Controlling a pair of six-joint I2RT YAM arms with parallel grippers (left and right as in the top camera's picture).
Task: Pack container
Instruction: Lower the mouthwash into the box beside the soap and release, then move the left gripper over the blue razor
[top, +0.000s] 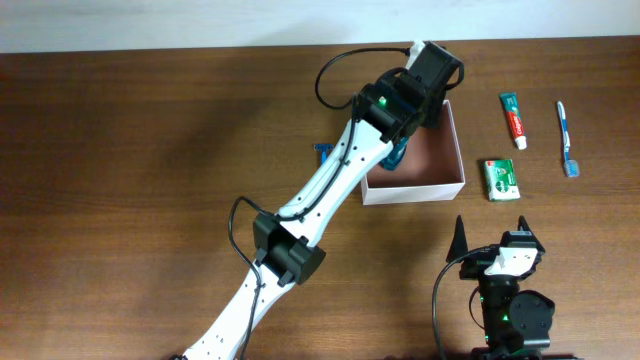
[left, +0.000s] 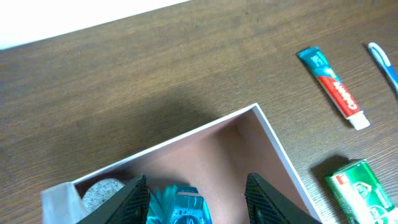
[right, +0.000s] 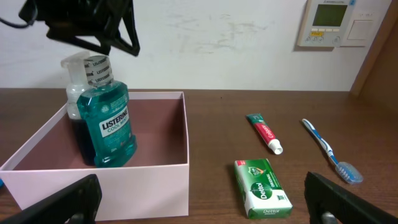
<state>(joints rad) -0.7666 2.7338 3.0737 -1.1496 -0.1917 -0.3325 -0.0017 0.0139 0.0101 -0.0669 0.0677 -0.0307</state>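
The container (top: 415, 190) is a square, shallow box with white walls and a pinkish-brown inside, standing mid-table. A teal mouthwash bottle (right: 109, 127) stands upright in its left part. My left gripper (right: 106, 28) hovers just above the bottle's white cap, open and holding nothing. In the left wrist view the bottle (left: 180, 205) shows between the spread fingers of the left gripper (left: 195, 180), with a clear gap on the right side, over the container (left: 273, 140). My right gripper (right: 202, 186) stands wide open near the table's front, facing the green soap box.
Right of the container lie a green soap box (top: 502, 179), a toothpaste tube (top: 514, 118) and a blue toothbrush (top: 566, 138). A small blue item (top: 323, 151) lies by the container's left side, partly under the left arm.
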